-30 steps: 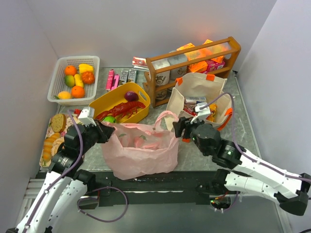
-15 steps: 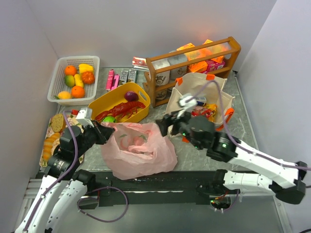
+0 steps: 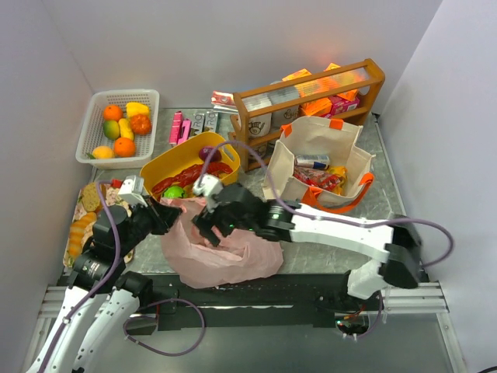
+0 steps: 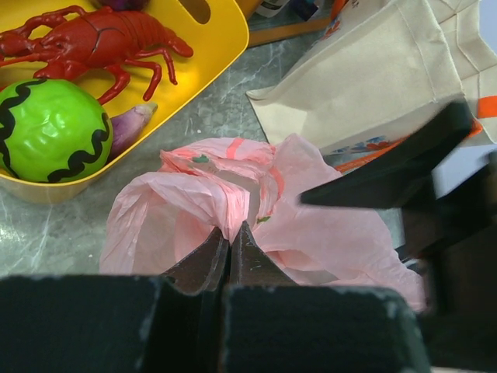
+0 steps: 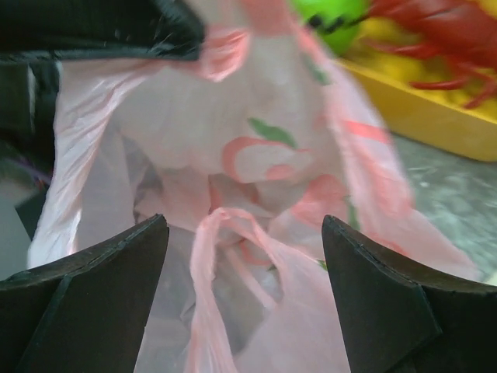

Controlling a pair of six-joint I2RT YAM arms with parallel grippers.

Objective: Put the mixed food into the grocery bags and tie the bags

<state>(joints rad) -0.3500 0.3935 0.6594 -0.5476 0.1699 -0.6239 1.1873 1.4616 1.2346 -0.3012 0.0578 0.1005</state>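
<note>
**A:** From above, where do we find the bags?

**B:** We see the pink bag (image 3: pixel 233 260) slumped at the desk's (image 3: pixel 384 203) near edge. The cloth tote (image 3: pixel 314 136) stands upright toward the far right corner with packets (image 3: pixel 314 177) inside. Our left claw (image 3: pixel 168 217) pinches the pink bag's left rim, and our right claw (image 3: pixel 203 227) hangs over its mouth.

**A:** And our left wrist view?

**B:** The left claw (image 4: pixel 231 233) is pressed together on a fold of the pink bag (image 4: pixel 326 233). Beyond it, a yellow tub (image 4: pixel 225 35) holds a green ball (image 4: pixel 50 128), a purple vegetable (image 4: pixel 128 128) and a red lobster (image 4: pixel 101 39).

**A:** The right wrist?

**B:** Our right claw (image 5: pixel 245 225) stands wide apart, gripping nothing. A handle loop of the pink bag (image 5: pixel 178 116) lies between its fingers; we cannot tell whether it touches them.
</note>
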